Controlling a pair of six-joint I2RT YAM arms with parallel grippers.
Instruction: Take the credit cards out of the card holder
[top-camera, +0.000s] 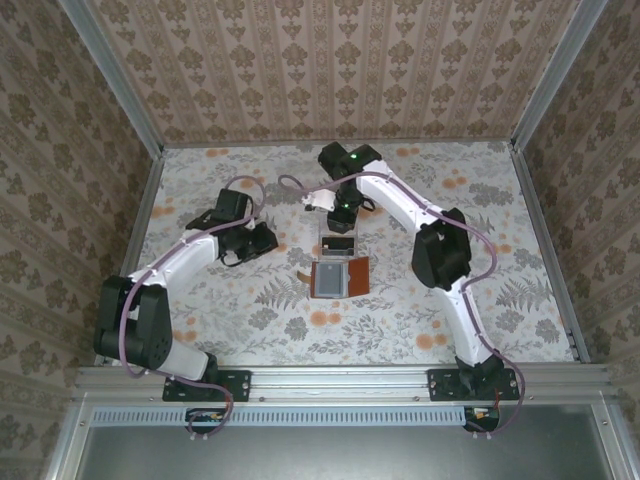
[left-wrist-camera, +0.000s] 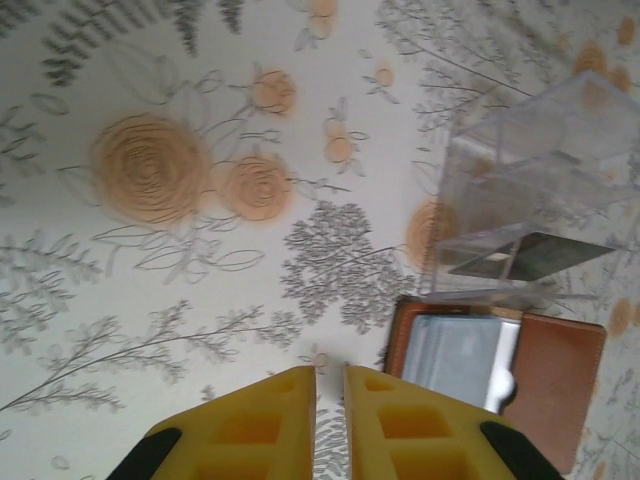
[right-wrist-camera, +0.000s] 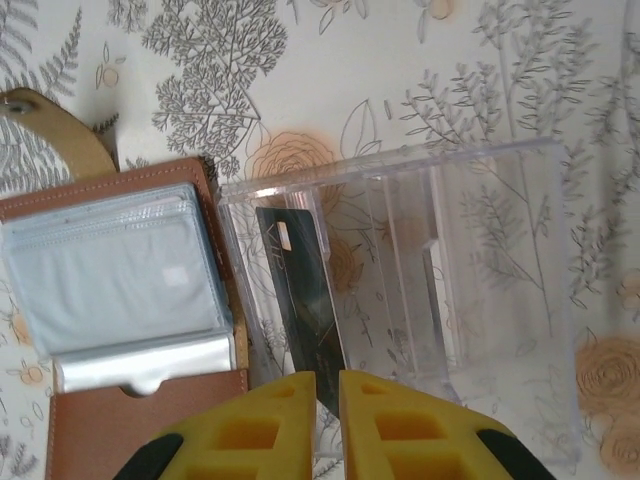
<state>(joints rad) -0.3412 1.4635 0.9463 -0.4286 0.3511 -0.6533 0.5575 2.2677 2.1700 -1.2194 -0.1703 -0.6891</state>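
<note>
The card holder lies open and flat in the middle of the desk. Its long axis goes from left to right, and the grey pocket half is toward the left arm. Just beyond it stands the clear tray, with one dark card leaning in a slot. The right end effector hangs over this tray, fingers pressed almost together at the card's near end; whether they pinch it I cannot tell. The left end effector, also pressed together and empty, is off the holder's left side. I judge the right arm to be nearer to the pockets.
</note>
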